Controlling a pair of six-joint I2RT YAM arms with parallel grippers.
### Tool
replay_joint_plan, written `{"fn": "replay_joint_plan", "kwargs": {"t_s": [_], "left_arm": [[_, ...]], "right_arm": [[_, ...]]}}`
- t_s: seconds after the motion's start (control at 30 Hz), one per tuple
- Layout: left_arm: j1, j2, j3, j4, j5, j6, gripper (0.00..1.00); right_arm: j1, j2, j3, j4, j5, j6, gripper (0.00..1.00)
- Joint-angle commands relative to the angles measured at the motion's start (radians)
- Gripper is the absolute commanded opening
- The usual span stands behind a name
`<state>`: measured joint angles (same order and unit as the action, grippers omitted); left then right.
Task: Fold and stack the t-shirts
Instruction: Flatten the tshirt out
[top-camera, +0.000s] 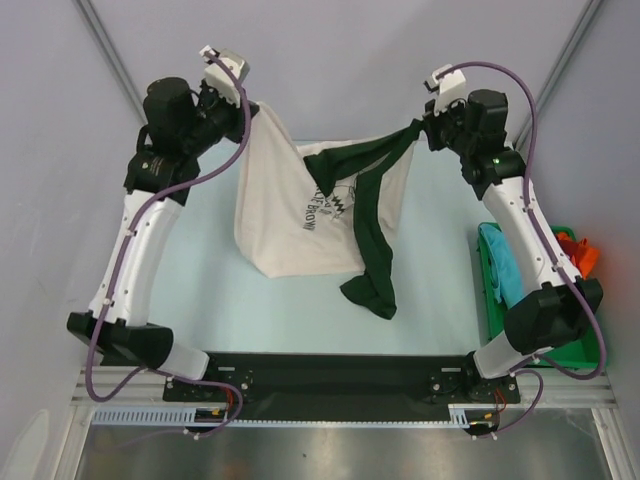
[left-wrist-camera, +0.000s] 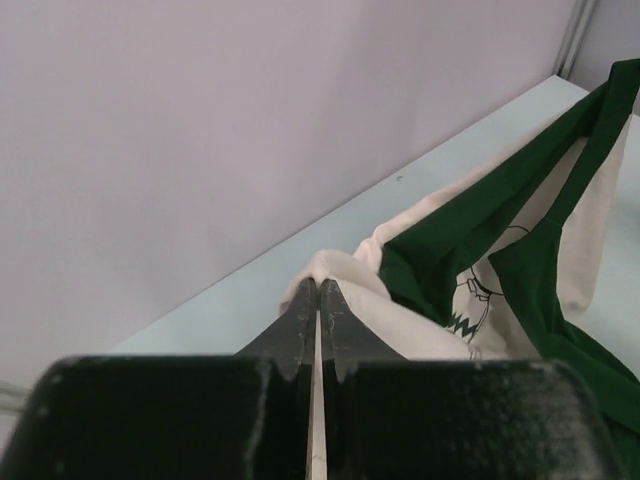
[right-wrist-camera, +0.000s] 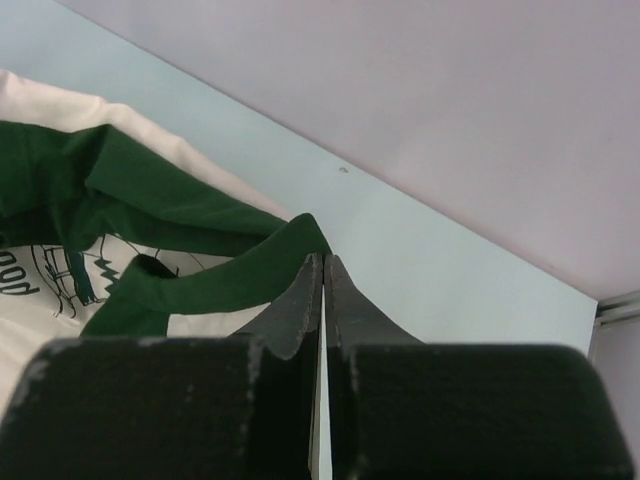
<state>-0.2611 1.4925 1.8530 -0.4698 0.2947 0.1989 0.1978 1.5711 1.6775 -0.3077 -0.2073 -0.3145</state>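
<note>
Left claw (left-wrist-camera: 318, 287): clamped cream-white printed cloth t-shirt (top-camera: 272, 205), held high to spread it.
Right claw (right-wrist-camera: 322, 260): clamped dark green cloth of the same t-shirt (top-camera: 372, 250).

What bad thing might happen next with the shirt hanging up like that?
1. The green sleeves hang tangled across the cream shirt, so folding now may bunch them up.
2. The left gripper pinches only a small bit of cream cloth, which might slip out.
3. The right gripper pinches green cloth; whether it holds cream too is unclear, so that side might sag.
</note>
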Motion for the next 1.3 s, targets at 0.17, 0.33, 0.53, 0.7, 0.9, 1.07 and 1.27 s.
{"fn": "replay_joint_plan", "kwargs": {"t_s": [0.17, 0.33, 0.53, 0.7, 0.9, 1.07, 1.27], "left_arm": [[0.005, -0.187, -0.314, -0.030, -0.054, 0.105, 0.00], [0.005, -0.241, -0.558, -0.038, -0.060, 0.099, 0.00], [0.005, -0.183, -0.652, -0.029, -0.088, 0.105, 0.01], [0.005, -0.095, -0.644, 0.029, -0.095, 0.097, 0.01], [0.005, -0.006, -0.612, 0.079, -0.126, 0.086, 0.00], [0.005, 0.020, -0.607, 0.085, -0.118, 0.062, 0.00], [0.005, -0.014, -0.640, 0.088, -0.121, 0.060, 0.00]], "right_arm": [[-0.024, -0.118, -0.342, -0.031, -0.023, -0.090, 0.00], [-0.129, -0.158, -0.521, -0.031, -0.006, -0.109, 0.00], [-0.189, -0.157, -0.627, -0.033, 0.012, -0.140, 0.11], [-0.138, -0.183, -0.570, 0.004, 0.016, -0.153, 0.59], [0.098, -0.183, -0.493, 0.010, 0.059, -0.293, 0.60], [0.178, -0.057, -0.428, 0.044, 0.003, -0.241, 0.59], [0.232, 0.148, -0.302, 0.111, -0.030, -0.204, 0.49]]}}
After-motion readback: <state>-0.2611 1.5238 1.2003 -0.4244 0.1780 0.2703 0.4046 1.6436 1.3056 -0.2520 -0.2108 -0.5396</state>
